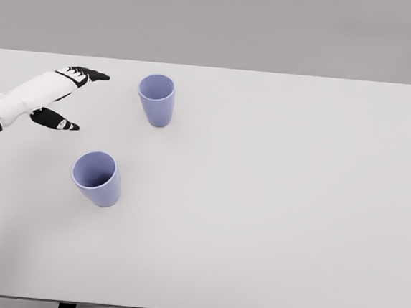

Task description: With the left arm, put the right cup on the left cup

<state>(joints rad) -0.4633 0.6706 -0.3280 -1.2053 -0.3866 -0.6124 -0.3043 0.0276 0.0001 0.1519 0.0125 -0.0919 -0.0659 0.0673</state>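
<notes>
Cups, 2 of them, both lavender-blue plastic tumblers, stand upright and open-mouthed on a pale grey table (294,205). Right cup (156,100) sits toward 11 o'clock of the tabletop; left cup (97,178) stands nearer the robot, at about 7 o'clock from the first, well apart from it.

Left hand (61,97) comes in from the left edge at 9 o'clock, hovering over the table. Fingers (90,74) are stretched out toward the right cup, thumb (56,120) splayed below, nothing held. Hand is near the right cup but not touching. Right arm not seen.

Judged step: reach and grasp of the right cup, not yet made.

Doing it well:
- Carry the open hand on toward 3 o'clock so the cup wall enters the gap between thumb and fingers.
- Close around the mid-wall, not the rim; the taper narrows downward, so a low grip may slip.
- Lift straight up before swinging toward 7 o'clock, high enough to pass above the left cup's rim.
- Keep the cup upright, centre it over the left cup's mouth, lower gently so it nests.

Risk: a side brush tips either cup.
</notes>
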